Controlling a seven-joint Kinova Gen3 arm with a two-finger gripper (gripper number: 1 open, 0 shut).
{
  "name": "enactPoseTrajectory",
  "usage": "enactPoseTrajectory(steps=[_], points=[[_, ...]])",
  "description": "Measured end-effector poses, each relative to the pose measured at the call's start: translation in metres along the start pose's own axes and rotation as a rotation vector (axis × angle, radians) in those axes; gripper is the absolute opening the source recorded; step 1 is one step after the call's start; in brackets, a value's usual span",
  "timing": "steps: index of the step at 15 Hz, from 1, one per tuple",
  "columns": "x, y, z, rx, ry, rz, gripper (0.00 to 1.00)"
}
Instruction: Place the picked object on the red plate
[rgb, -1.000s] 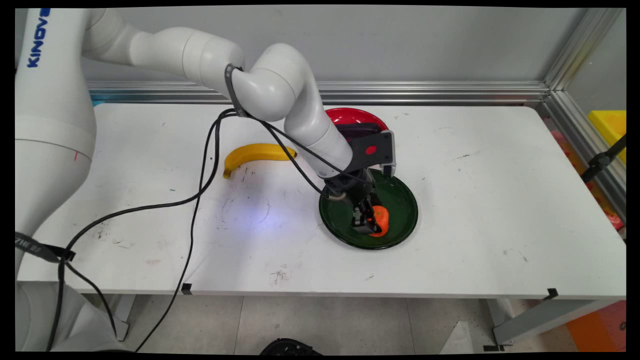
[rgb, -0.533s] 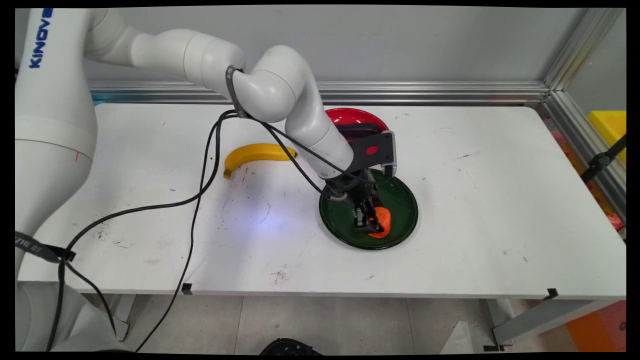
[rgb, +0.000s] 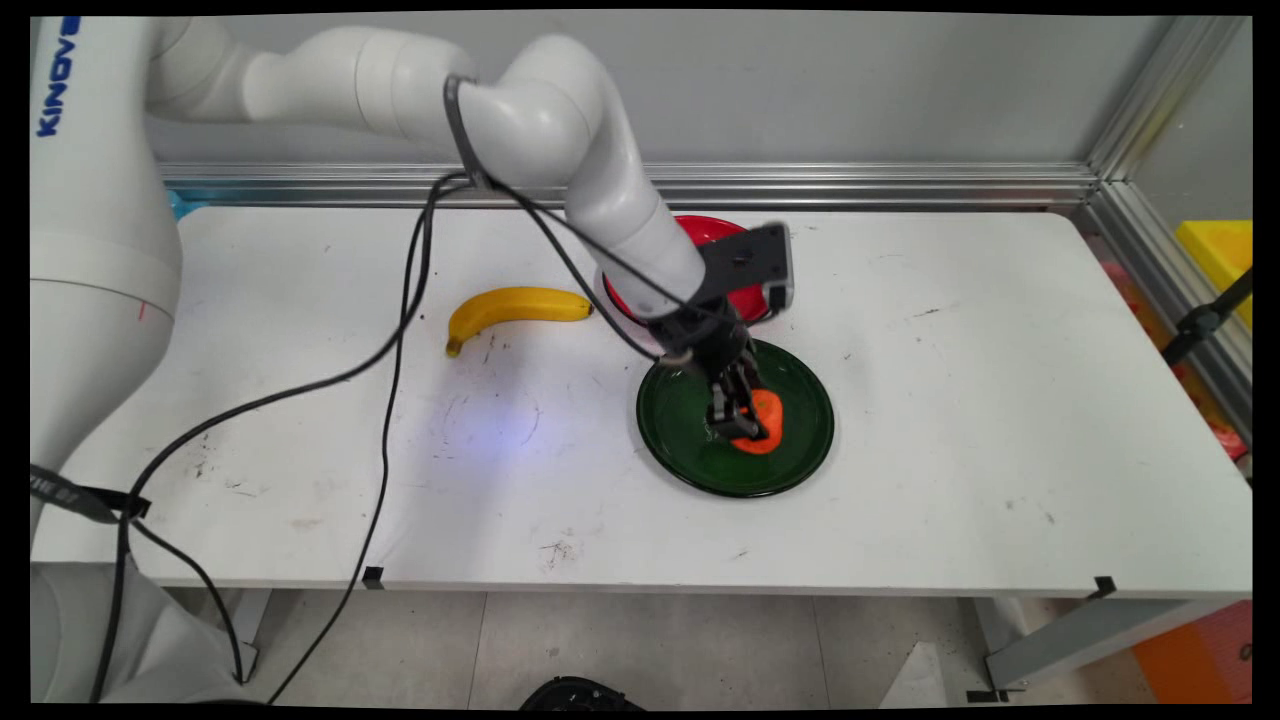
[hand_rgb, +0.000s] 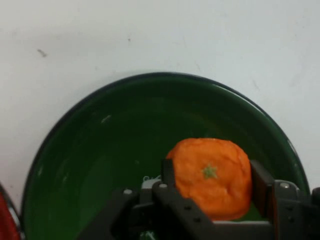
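Observation:
My gripper (rgb: 746, 424) is shut on an orange tangerine (rgb: 767, 418), one finger on each side of it. The fruit hangs a little above the middle of a dark green plate (rgb: 682, 432) on the white table. In the hand view the tangerine (hand_rgb: 212, 177) shows its green stem mark between the two black fingers (hand_rgb: 168, 172), and the green plate (hand_rgb: 100, 150) spreads out below and around it. The gripper (hand_rgb: 214, 176) in that view rises from the bottom edge.
A red plate (rgb: 700, 232) lies just behind the green one, partly hidden by the wrist. A yellow banana (rgb: 510, 305) lies on the table to the left. Black cables hang from the arm over the table's left half.
The arm has risen and drawn back a little toward the wall, carrying the tangerine up off the green plate. The banana and both plates have stayed put.

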Motion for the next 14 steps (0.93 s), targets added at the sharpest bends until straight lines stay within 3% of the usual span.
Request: enactPoseTrajectory(steps=[3, 7, 14], points=[[0.006, -0.019, -0.025, -0.017, 0.002, -0.002, 0.00], [0.005, -0.057, -0.053, -0.006, -0.001, -0.009, 0.00], [-0.007, -0.115, -0.068, 0.022, 0.000, -0.012, 0.00]])
